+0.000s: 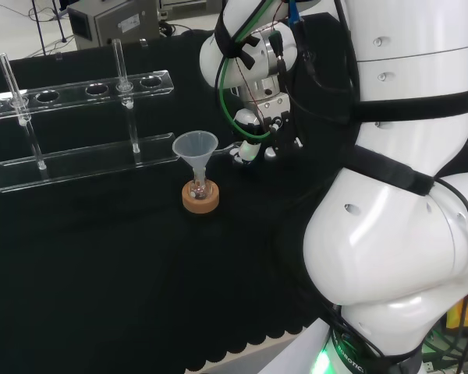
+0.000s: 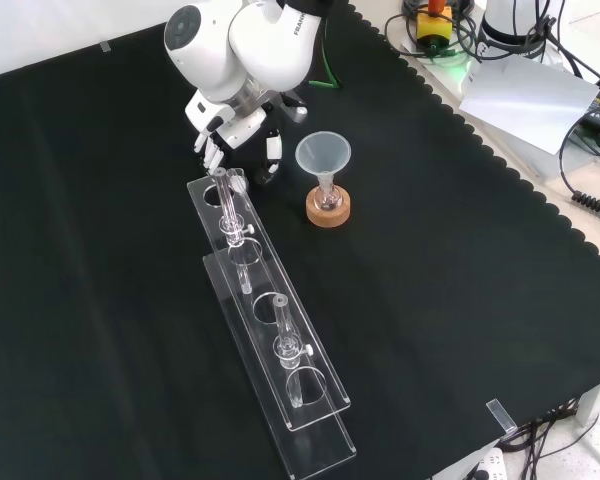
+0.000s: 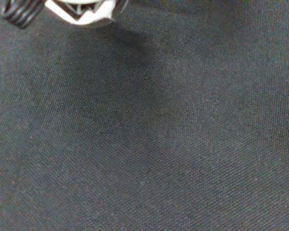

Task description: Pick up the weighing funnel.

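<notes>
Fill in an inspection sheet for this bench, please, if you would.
Surface: black cloth, lying flat, scalloped edge.
Job's things: small clear glass piece at the gripper's fingers.
Clutter: funnel standing in a flask on a cork ring; clear rack with tubes.
Hand: hand low over the cloth, beside the rack's end.
Cables: green cable on the arm; black cables off the cloth.
Surroundings: grey sheet beyond the cloth's edge.

Funnel (image 2: pixel 323 154) stands mouth up, stem in a small flask (image 1: pixel 199 188) on a cork ring (image 2: pixel 328 208). Front view: clear rack (image 2: pixel 270 330) lies left of and nearer than the funnel, two tubes (image 2: pixel 223 195) upright in it. Black cloth (image 2: pixel 460 300) underneath.
</notes>
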### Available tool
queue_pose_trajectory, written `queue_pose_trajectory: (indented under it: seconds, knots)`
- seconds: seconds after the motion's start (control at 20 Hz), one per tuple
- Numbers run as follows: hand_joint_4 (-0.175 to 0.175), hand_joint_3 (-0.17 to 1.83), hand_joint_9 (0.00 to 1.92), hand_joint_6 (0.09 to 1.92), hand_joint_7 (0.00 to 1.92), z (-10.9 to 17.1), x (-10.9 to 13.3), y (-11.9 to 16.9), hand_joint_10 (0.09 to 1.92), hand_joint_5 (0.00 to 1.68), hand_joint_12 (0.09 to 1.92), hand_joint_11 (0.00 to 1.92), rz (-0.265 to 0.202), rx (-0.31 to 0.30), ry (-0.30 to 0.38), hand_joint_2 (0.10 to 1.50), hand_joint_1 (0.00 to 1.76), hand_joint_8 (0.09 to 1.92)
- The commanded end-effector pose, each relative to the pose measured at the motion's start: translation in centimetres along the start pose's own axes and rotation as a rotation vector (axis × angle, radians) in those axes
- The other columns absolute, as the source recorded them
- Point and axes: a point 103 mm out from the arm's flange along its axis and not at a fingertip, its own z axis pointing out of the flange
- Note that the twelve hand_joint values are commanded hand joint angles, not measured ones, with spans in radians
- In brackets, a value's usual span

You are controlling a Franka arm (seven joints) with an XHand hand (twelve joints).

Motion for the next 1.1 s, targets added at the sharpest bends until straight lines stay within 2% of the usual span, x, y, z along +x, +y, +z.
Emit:
queue_pose_trajectory:
  seconds: [0.05, 0.1, 0.15, 0.2, 0.3, 0.55, 1.1]
  knots:
    - [-0.016, 0.69, 0.80, 0.79, 0.54, 0.4, -0.6, 0.3, 0.53, 0.65, 1.29, 0.45, -0.003, 0.001, 0.002, 0.65, 0.90, 0.68]
    - [0.002, 0.69, 0.81, 0.81, 0.54, 0.5, -0.8, 0.4, 0.53, 0.73, 1.29, 0.46, -0.001, -0.001, -0.004, 0.66, 0.90, 0.68]
    - [0.068, 0.60, 0.82, 0.89, 0.56, 0.5, -0.9, 0.4, 0.53, 0.84, 1.29, 0.46, 0.005, -0.006, -0.005, 0.74, 0.95, 0.68]
    - [0.117, 0.51, 0.84, 0.95, 0.57, 0.4, -0.9, 0.4, 0.52, 0.92, 1.28, 0.47, 0.010, -0.012, -0.012, 0.82, 0.98, 0.67]
    - [0.162, 0.50, 0.88, 1.02, 0.60, 0.3, -0.9, 0.3, 0.50, 0.99, 1.26, 0.51, 0.020, -0.018, -0.016, 0.85, 1.02, 0.65]
    - [0.175, 0.65, 0.93, 1.10, 0.64, -0.3, -1.0, 0.0, 0.46, 1.02, 1.23, 0.58, 0.023, -0.020, -0.019, 0.78, 1.04, 0.62]
    - [0.175, 0.70, 0.95, 1.12, 0.61, -2.6, -2.0, -1.3, 0.45, 1.02, 1.22, 0.62, 0.035, -0.034, 0.003, 0.76, 1.04, 0.62]
